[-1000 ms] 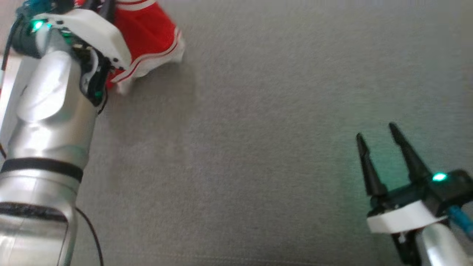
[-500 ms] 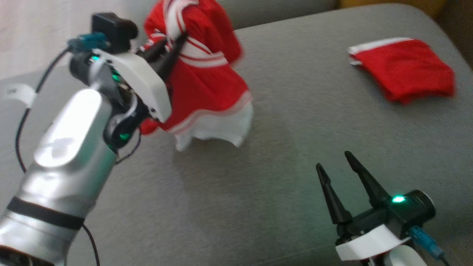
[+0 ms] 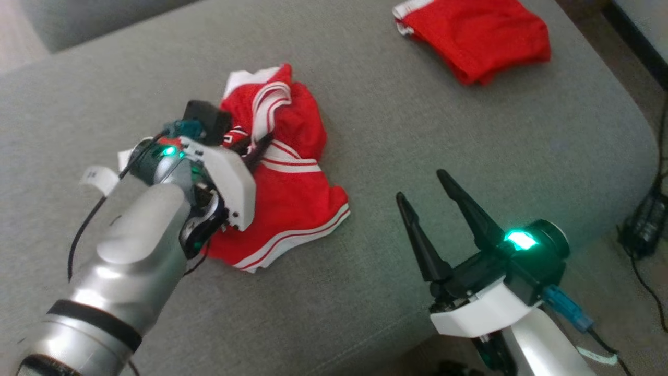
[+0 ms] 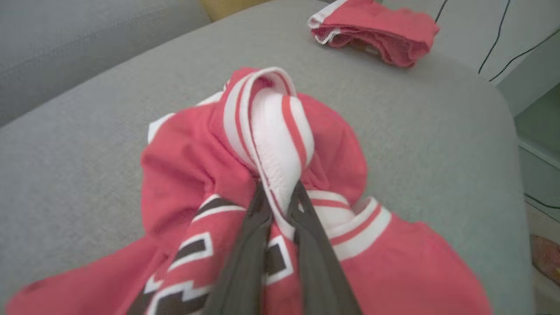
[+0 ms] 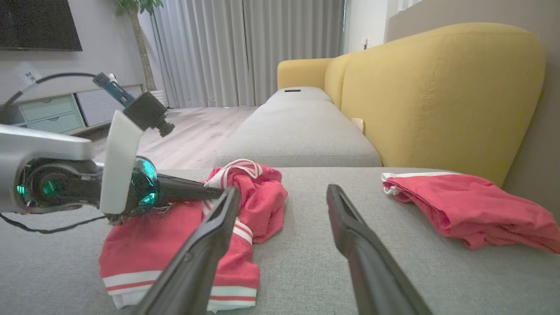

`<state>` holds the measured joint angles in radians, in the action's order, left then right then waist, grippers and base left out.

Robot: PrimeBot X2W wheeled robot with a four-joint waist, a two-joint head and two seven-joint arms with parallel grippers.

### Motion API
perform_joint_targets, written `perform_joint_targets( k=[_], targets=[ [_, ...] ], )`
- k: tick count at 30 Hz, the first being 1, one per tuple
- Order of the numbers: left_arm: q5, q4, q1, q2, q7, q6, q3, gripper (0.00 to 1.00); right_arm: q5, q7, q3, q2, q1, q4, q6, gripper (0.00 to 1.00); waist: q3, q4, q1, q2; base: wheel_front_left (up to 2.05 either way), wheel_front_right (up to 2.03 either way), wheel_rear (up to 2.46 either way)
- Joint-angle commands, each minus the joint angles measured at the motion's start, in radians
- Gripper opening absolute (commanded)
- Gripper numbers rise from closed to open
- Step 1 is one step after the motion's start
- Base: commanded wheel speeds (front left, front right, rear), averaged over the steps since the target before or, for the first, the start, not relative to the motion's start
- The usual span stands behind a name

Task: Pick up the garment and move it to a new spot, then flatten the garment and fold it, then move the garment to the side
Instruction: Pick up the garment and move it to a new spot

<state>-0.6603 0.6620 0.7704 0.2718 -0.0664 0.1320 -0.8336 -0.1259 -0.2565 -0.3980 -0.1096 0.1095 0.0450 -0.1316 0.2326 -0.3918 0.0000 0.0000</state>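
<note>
The jersey (image 3: pixel 292 209) is smooth cloth with ribbed trim; the sofa seat (image 3: pixel 365 104) matt, coarse-woven fabric; the left forearm (image 3: pixel 135 245) glossy, metallic.

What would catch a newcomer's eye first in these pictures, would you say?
The crumpled red jersey with white stripes lies mid-left on the grey fabric sofa cushion, its striped band pinched in the left claw. A folded red garment sits at the cushion's far right, and the right claw hovers open nearby.

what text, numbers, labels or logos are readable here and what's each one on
None readable.
Black, white-edged block characters on the crumpled red jersey with white stripes: folded, partly behind the dark fingers, unreadable.
Small white tag on the grey fabric couch: too blurred.
</note>
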Motion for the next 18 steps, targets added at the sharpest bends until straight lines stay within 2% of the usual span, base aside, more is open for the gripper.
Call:
perform_joint_targets(
  k=[1,2,3,4,5,7,9,12,18],
  targets=[
    [0.022,0.012,0.063,0.011,0.040,-0.003,0.026,0.00,-0.006,-0.005,-0.026,0.007,0.028,-0.034,0.001,1.00,0.049,-0.039,0.0000,0.0000,0.00,0.00,0.00],
    [0.038,0.044,0.069,0.002,0.074,-0.011,0.022,0.00,-0.006,-0.005,-0.033,0.007,0.032,-0.033,0.001,1.00,0.051,-0.036,0.0000,0.0000,0.00,0.00,0.00],
    [0.061,0.074,0.077,-0.006,0.107,-0.020,0.011,0.42,-0.005,-0.005,-0.037,0.008,0.034,-0.032,0.001,1.00,0.050,-0.031,0.0000,0.0000,0.00,0.00,0.00],
    [0.082,0.102,0.084,-0.017,0.143,-0.032,0.002,1.00,-0.004,-0.005,-0.038,0.008,0.034,-0.031,0.001,1.00,0.046,-0.022,0.0000,0.0000,0.00,0.00,0.00],
    [0.109,0.146,0.091,-0.046,0.222,-0.062,-0.004,1.00,-0.003,-0.005,-0.026,0.008,0.027,-0.026,0.001,1.00,0.029,0.006,0.0000,0.0000,0.00,0.00,0.00],
    [0.126,0.176,0.083,-0.078,0.278,-0.083,-0.011,1.00,-0.001,-0.005,-0.008,0.008,0.012,-0.018,0.001,1.00,-0.001,0.044,0.0000,0.0000,0.00,0.00,0.00],
    [0.129,0.188,0.058,-0.107,0.308,-0.095,-0.009,1.00,-0.002,-0.005,0.010,0.005,-0.006,-0.011,0.001,1.00,-0.040,0.093,0.0000,0.0000,0.00,0.00,0.00],
    [0.129,0.171,-0.008,-0.131,0.326,-0.138,0.018,1.00,-0.009,-0.005,0.056,-0.002,-0.038,0.002,0.001,1.00,-0.111,0.178,0.0000,0.0000,0.00,0.00,0.00],
    [0.160,-0.048,-0.263,-0.098,0.328,-0.230,0.163,1.00,-0.006,-0.005,0.153,-0.009,-0.115,0.040,0.001,1.00,-0.234,0.324,0.0000,0.0000,0.00,0.00,0.00]
  ],
)
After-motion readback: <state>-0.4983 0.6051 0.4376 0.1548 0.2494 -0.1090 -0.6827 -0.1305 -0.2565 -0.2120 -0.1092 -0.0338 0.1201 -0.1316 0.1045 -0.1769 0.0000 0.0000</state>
